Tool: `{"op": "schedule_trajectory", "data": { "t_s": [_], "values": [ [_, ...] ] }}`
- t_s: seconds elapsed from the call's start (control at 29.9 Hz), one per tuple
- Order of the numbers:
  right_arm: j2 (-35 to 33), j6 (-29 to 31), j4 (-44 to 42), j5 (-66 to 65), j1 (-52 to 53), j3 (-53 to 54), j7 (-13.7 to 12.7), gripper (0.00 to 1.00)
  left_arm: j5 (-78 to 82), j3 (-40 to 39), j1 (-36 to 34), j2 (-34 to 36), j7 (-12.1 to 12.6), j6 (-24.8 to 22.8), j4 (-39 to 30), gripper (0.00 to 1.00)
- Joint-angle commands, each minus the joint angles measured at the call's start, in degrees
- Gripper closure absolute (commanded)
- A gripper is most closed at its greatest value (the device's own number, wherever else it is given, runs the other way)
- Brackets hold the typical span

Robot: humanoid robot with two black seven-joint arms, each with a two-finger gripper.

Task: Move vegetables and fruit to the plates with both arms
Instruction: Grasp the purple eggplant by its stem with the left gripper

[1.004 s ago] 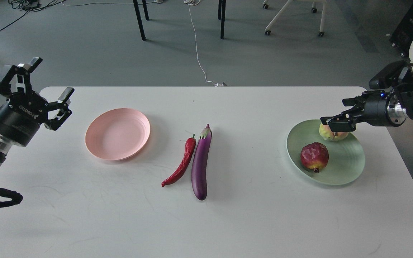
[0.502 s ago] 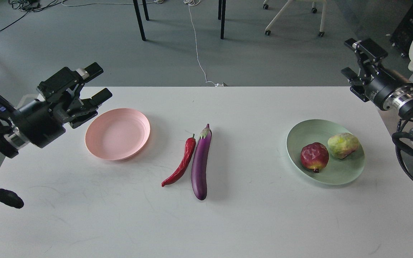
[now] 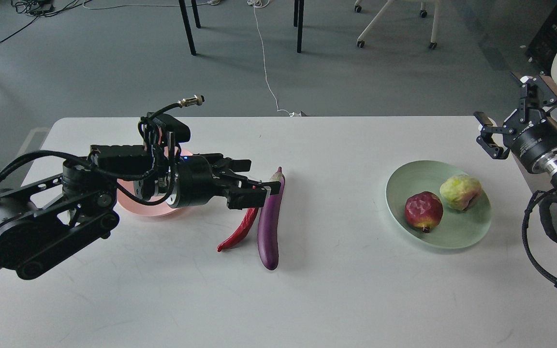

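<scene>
Now the left gripper [image 3: 254, 189], open and empty at frame centre, is moving high above the chili pepper [image 3: 238, 231] beside the eggplant [image 3: 270, 224], and must next come down to clench on it for the pink plate [image 3: 157, 210].

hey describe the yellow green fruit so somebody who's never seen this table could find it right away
Start at the mint green plate near the right end of the white table, away from the pink plate on the left. Two round fruits sit in it, close together. The yellow-green fruit is the lumpy one on the far right side; its neighbour, the pomegranate, is dark red.
</scene>
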Motion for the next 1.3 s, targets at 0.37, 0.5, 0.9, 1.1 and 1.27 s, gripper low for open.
{"op": "schedule_trajectory", "data": {
  "t_s": [0.37, 0.5, 0.9, 1.1, 1.27],
  "values": [
    [-0.28, -0.01, -0.08, -0.08, -0.10, -0.01, -0.01, 0.03, -1.57, 5.80, -4.24, -14.28, 21.41, -1.20, 10.22, 0.01],
    [-0.37, -0.01, -0.26, -0.08, -0.19, -0.01, -0.01, 0.03, -1.22, 6.15, -6.70, -18.15, 22.29, -1.20, 16.72, 0.01],
    [-0.54, -0.01, -0.26, -0.08, -1.33, 0.25, -0.01, 0.03, -1.40, 14.51, -13.92, -30.54, 20.80, -1.20, 35.71, 0.04],
    [-1.07, 0.08, -0.26, -0.08, -2.03, 0.25, -0.01, 0.03, -2.01, 14.50, -15.15, -32.57, 19.31, -0.98, 42.66, 0.04],
    [-1.25, 0.08, -0.26, -0.08, -2.12, 0.25, -0.01, 0.03, -2.01, 14.59, -15.24, -32.57, 18.95, -0.28, 44.86, 0.07]
  ]
}}
